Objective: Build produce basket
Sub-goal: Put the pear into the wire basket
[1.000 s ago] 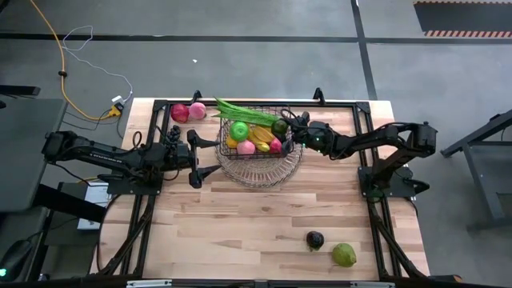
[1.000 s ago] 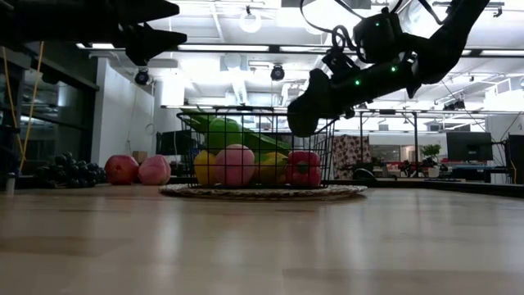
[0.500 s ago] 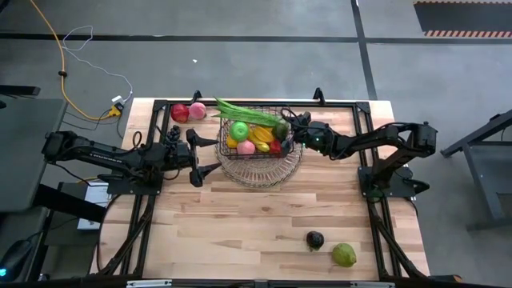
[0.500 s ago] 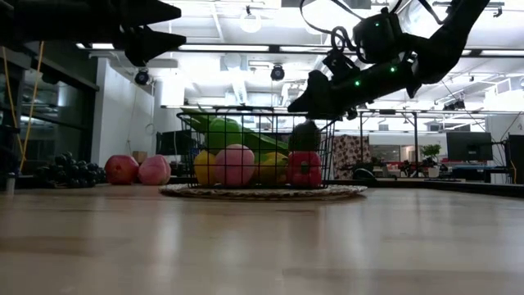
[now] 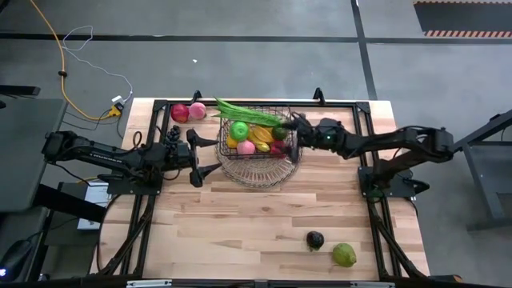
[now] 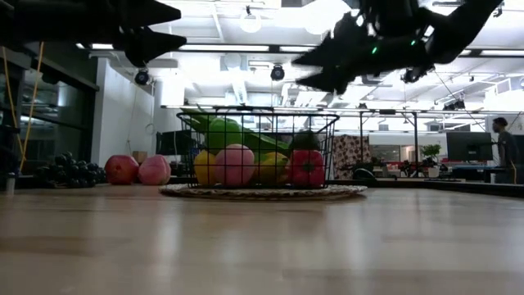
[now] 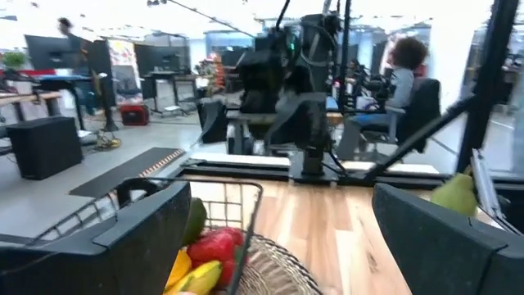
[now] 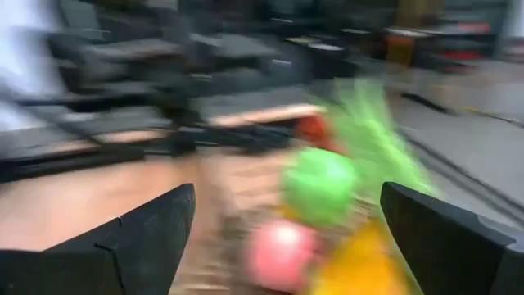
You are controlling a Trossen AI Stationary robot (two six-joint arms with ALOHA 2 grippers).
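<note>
The dark wire basket (image 5: 260, 136) stands on a round shallow wire dish (image 5: 260, 170) at the table's far middle. It holds a green apple (image 5: 239, 130), pink (image 5: 246, 147), yellow and red (image 6: 308, 167) pieces, a dark green piece (image 6: 306, 141) lying on the red one, and long green pods (image 5: 240, 110) over its far rim. My right gripper (image 5: 294, 128) is open and empty, above the basket's right rim, high in the low view (image 6: 304, 72). My left gripper (image 5: 216, 155) is open and empty, left of the basket.
A red apple (image 5: 180, 112), a pink fruit (image 5: 198, 110) and dark grapes (image 5: 172, 133) lie at the far left of the basket. A dark piece (image 5: 315, 239) and a green fruit (image 5: 344, 255) lie near the front right edge. Bare wood lies between.
My right gripper has let go of the dark green piece, which has dropped into the basket's right end onto the red piece. The gripper has then risen but is still over the basket's right rim.
</note>
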